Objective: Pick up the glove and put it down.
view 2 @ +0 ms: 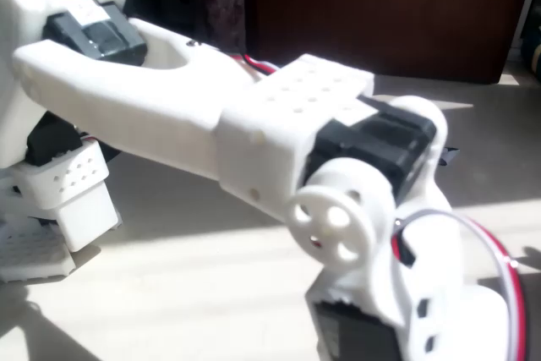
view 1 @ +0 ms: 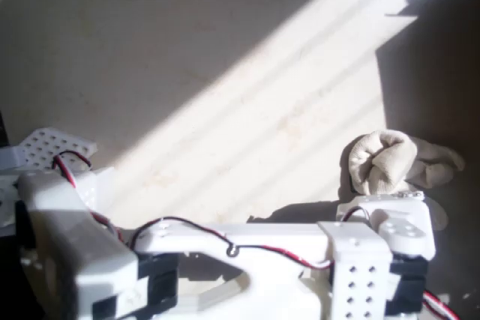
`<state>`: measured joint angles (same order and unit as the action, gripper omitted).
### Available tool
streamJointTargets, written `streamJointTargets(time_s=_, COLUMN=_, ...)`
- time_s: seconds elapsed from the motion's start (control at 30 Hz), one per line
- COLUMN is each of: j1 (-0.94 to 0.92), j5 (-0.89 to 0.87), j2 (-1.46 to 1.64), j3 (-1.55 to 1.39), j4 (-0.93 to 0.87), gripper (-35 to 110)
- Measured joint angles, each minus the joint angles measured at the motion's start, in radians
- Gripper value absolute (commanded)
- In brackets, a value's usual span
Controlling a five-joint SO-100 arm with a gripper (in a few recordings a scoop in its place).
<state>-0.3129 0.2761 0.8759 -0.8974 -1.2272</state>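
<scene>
Down at the near right of the overhead view, the white plastic gripper [view 1: 390,204] sits right over the soft cream-coloured fabric glove [view 1: 386,161], its tip at the glove's near edge; the fingers themselves are hidden beneath the wrist block, closed together, but whether they are clamping fabric cannot be told. The glove lies bunched on the pale beige table [view 1: 225,73], its rounded bulk toward the left and flatter fingers trailing to the right (half of it in sun, half in the dark shadow that covers the right side).

Behind the gripper, the white robot arm [view 1: 247,249] stretches leftward along the near edge of the overhead view, with black servo blocks at its joints and a red and black cable [view 1: 225,241] running along its top. In the fixed view the same arm [view 2: 169,116] reaches across the picture, its round white spoked wheel [view 2: 334,221] close to the camera.

A white perforated plate [view 1: 52,148] lies on the table at the far left.
</scene>
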Motion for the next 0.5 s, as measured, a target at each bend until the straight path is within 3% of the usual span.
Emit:
streamJointTargets(time_s=0.27, j1=0.0, j5=0.0, j2=0.0, j3=0.0, j4=0.0, gripper=1)
streamJointTargets(time_s=0.5, j1=0.0, j5=0.0, j2=0.0, j3=0.0, j4=0.0, gripper=18)
